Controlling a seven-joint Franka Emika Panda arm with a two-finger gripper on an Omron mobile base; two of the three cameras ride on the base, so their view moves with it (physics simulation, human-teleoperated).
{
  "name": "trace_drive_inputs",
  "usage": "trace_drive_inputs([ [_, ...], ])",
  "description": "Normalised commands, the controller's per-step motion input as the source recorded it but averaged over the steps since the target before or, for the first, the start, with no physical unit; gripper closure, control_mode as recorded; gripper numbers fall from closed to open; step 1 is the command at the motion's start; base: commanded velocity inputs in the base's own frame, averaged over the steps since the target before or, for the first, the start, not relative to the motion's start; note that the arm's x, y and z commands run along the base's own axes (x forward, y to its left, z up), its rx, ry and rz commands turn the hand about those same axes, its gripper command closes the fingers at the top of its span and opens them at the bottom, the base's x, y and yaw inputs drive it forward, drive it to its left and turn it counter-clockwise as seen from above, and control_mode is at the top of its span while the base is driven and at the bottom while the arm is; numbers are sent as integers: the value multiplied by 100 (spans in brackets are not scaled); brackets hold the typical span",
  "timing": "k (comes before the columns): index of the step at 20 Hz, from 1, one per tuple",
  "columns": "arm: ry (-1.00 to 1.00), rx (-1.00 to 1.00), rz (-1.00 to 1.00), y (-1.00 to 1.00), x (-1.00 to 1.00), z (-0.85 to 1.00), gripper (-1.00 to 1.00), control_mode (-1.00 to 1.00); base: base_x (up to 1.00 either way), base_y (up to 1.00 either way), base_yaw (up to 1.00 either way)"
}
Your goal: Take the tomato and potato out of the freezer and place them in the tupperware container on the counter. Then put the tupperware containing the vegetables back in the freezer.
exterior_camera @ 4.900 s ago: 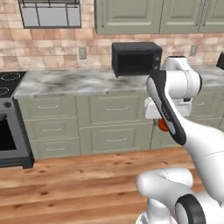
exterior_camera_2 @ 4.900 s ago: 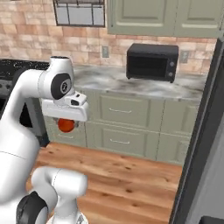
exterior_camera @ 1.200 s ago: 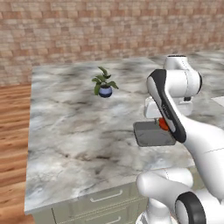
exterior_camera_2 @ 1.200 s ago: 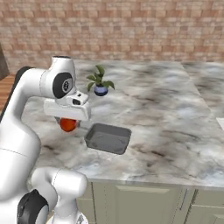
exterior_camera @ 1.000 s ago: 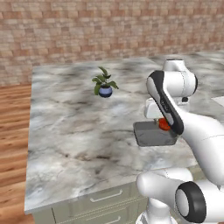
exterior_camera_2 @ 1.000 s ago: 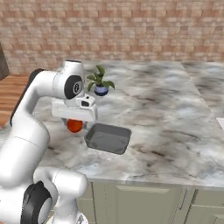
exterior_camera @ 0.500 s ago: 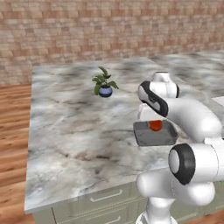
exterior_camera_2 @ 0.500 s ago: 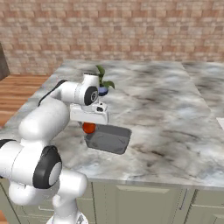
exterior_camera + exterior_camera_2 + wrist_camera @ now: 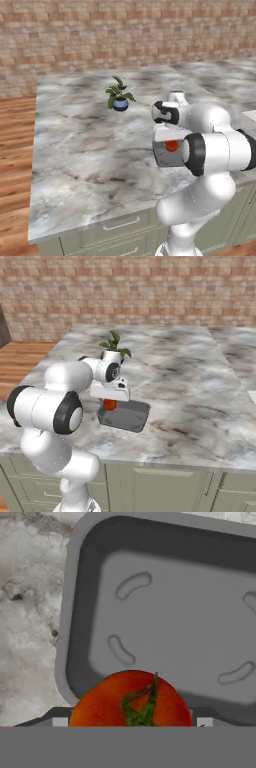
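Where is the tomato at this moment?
The tomato is held under the gripper, at the near left end of the tupperware container on the counter, in front of the potted plant.

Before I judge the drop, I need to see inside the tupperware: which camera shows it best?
The hand view: it looks straight down into the tupperware container, its floor bare, the tomato above its near edge. The right base view shows it obliquely; in the left base view the arm hides most of it.

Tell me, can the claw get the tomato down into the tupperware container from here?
Probably yes. The claw holds the tomato at the tupperware container's near edge, and its floor looks bare.
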Motion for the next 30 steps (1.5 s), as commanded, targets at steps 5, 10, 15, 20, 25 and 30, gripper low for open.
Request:
trace_drive_inputs([
  [5, 0, 0, 3, -14, 46, -50, 100, -100, 0, 0, 0],
  [10, 0, 0, 3, -2, 23, -41, 100, -100, 0, 0, 0],
  [15, -3, 0, 3, 0, 29, -31, 100, -100, 0, 0, 0],
  [20, 0, 0, 3, 0, 34, -28, 100, -100, 0, 0, 0],
  [25, 0, 0, 1, 0, 5, -19, 100, -100, 0, 0, 0],
  [30, -5, 0, 0, -2, -13, -2, -100, -100, 0, 0, 0],
])
